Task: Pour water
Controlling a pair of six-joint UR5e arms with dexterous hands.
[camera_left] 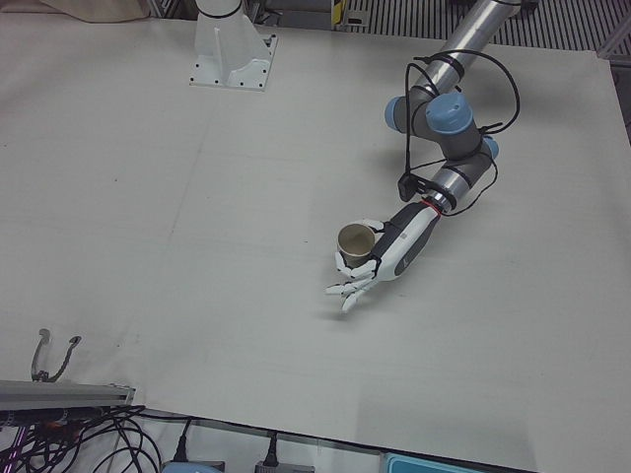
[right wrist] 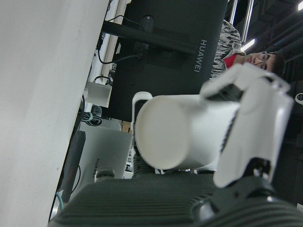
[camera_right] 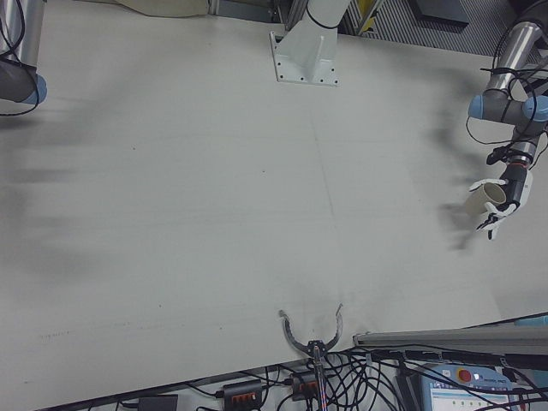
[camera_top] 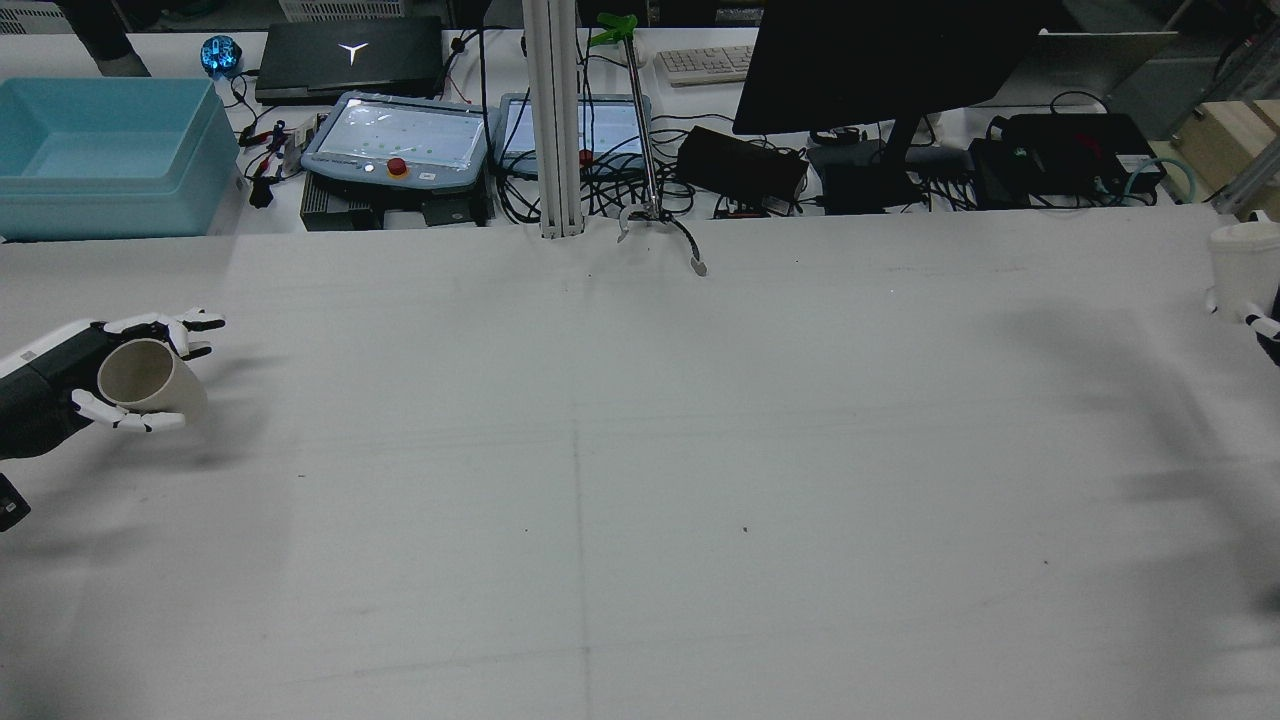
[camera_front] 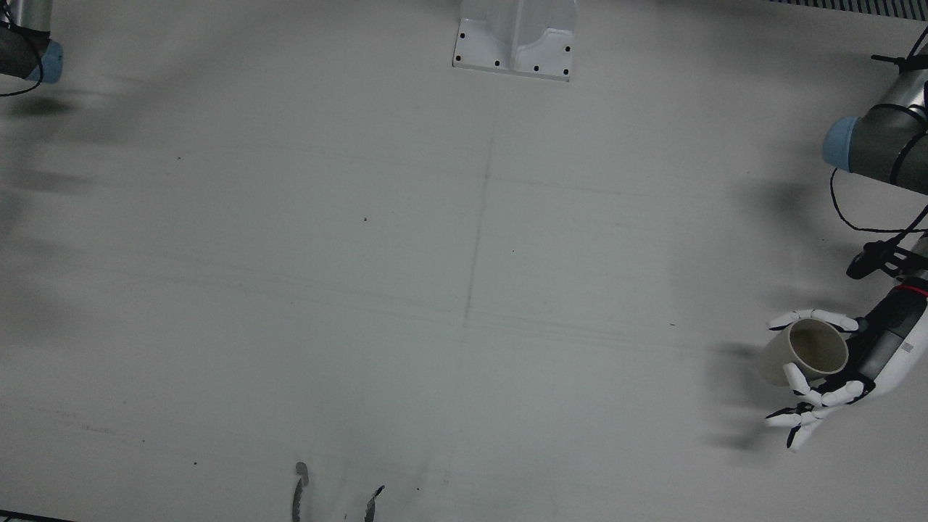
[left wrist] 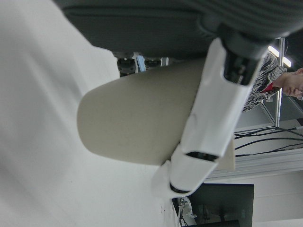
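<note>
Fingers point(camera_front: 812, 396) around beige cup point(camera_front: 806, 353)

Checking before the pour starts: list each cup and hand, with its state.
Beige cup: held off the table, tilted, inside looks empty.
White cup: held upright at the table's edge; contents hidden.
Left hand: shut on the beige cup.
Right hand: shut on the white cup.

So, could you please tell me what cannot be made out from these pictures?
- Right hand: cut off by the rear view's right edge; the front views miss it.
- White cup: its contents are hidden; the right hand view shows only its base and wall.
- Left hand's fingers: they hide part of the beige cup's wall.
</note>
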